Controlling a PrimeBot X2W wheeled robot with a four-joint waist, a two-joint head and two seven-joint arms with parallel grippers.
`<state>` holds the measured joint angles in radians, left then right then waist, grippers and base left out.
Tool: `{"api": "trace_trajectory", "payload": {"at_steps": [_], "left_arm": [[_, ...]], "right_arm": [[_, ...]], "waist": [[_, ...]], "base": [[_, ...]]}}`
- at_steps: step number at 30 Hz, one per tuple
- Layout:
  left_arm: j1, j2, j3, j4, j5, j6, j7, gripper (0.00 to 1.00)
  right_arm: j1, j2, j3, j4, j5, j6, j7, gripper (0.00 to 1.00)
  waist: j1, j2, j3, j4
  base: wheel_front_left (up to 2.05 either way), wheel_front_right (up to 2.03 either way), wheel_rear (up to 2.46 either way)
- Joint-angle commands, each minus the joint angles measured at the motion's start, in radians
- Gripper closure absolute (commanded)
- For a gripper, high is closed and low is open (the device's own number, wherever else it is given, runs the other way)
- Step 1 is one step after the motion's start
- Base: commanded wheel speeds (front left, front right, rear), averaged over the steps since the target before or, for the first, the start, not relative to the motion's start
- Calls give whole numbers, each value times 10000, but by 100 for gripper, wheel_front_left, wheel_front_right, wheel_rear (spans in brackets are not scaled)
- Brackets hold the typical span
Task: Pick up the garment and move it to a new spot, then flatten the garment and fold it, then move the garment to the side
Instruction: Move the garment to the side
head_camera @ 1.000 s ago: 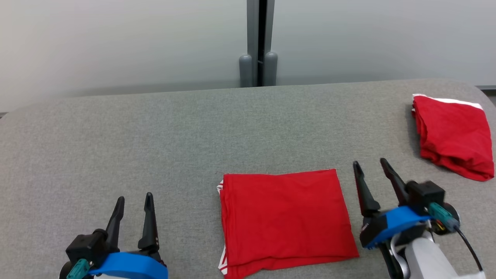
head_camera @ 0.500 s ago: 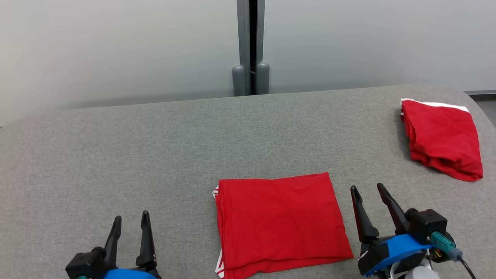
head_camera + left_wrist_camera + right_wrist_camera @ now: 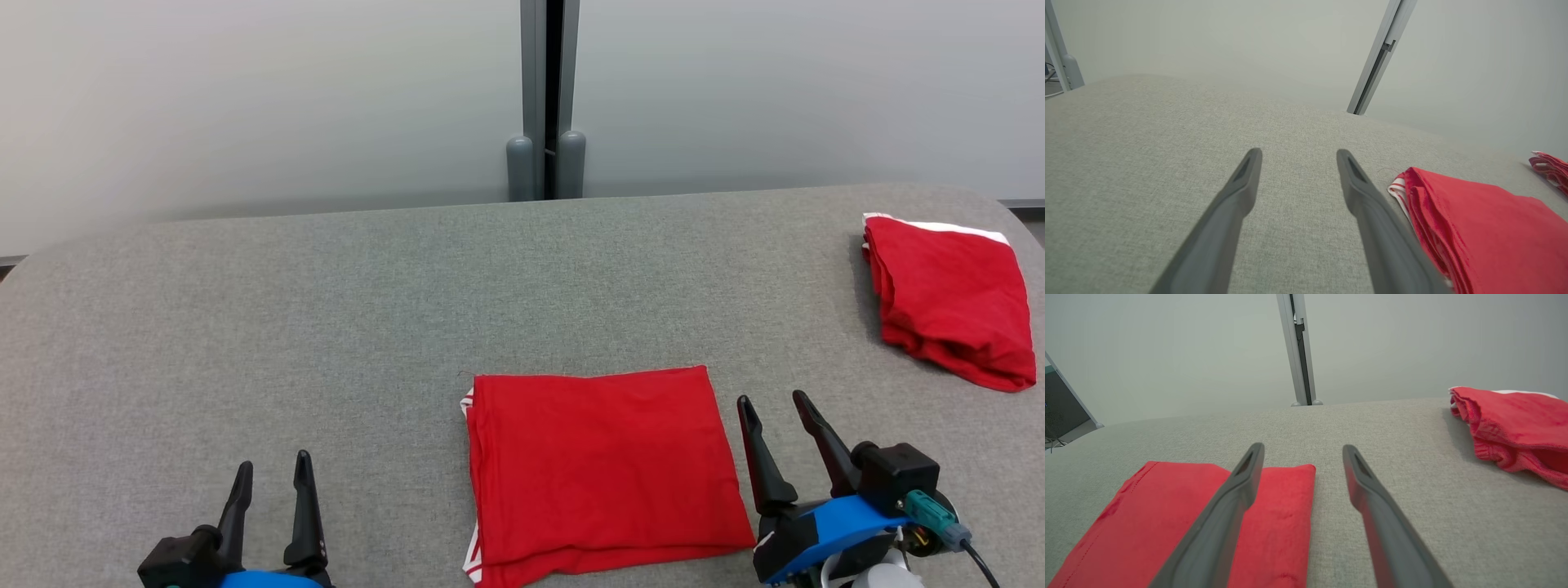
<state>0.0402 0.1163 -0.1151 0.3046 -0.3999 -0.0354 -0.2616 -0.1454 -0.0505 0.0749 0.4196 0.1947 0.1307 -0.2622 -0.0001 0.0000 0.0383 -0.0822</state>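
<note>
Both sets of jaws gape wide and empty: left gripper (image 3: 274, 460) lower left, right gripper (image 3: 770, 398) lower right. Garment (image 3: 604, 465) lies folded flat at lower centre; I judge only moving it aside remains.

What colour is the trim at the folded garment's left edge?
The trim is white with red stripes; the left wrist view shows it best.

Grey fabric-covered table (image 3: 326, 327) carrying two red garments.
A folded red garment (image 3: 604, 469) lies flat near the front edge; a second red garment (image 3: 951, 298), rumpled and white-edged, sits well apart at the far right corner.
</note>
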Motion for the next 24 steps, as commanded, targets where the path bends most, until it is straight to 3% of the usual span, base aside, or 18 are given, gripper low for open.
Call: {"api": "trace_trajectory", "payload": {"at_steps": [1,18,24], "left_arm": [[42,-57,47,64,88,-73,-45,0],[-100,-264,278,217,367,-294,-46,0],[-260,-294,348,30,485,-347,-44,0]], "right_arm": [[5,-2,13,24,-65,1,-35,0],[-508,-2,-51,287,-513,1,41,0],[-920,-5,-228,667,-1191,1,1760,0]], "waist": [[1,0,15,-13],[1,0,140,26],[1,0,316,238]], "base": [[0,0,0],[0,0,0],[0,0,0]]}}
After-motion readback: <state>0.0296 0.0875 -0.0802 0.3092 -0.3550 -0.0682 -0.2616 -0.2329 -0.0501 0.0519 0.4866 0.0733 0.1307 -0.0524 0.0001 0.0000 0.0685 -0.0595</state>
